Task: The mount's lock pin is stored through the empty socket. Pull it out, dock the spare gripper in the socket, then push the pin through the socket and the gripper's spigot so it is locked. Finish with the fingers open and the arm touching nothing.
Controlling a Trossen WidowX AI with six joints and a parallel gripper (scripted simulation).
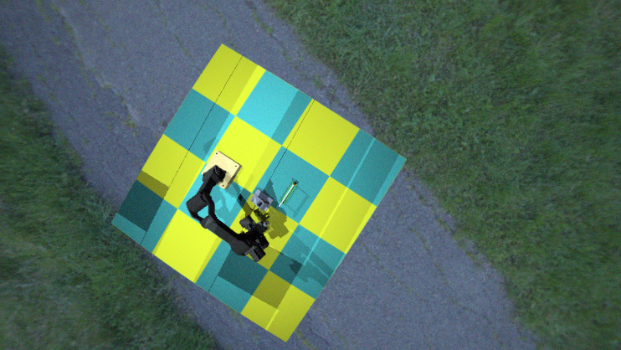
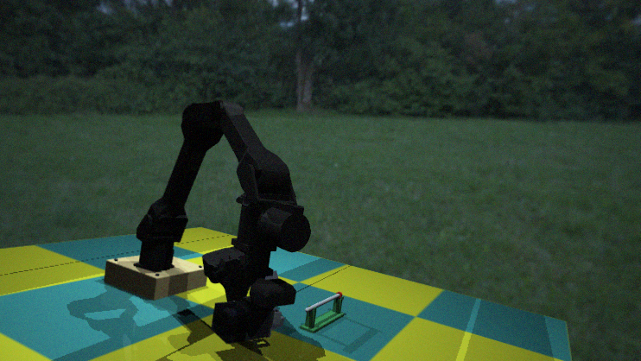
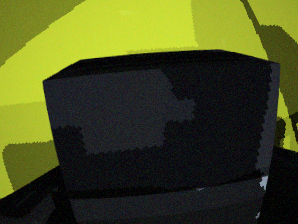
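Note:
My gripper points down and is shut on the spare gripper, a dark blocky body that fills the middle of the wrist view. The spare gripper is beside the grey mount, which is partly hidden behind my gripper in the exterior view. Whether the spigot is inside the socket cannot be told. The white lock pin, with a red end, lies across the two posts of a green rack, out of the socket.
The arm's base stands on a pale wooden block. The green rack is a short way beyond the mount from my gripper. All stand on a yellow and teal checkered top, crossed by shadows.

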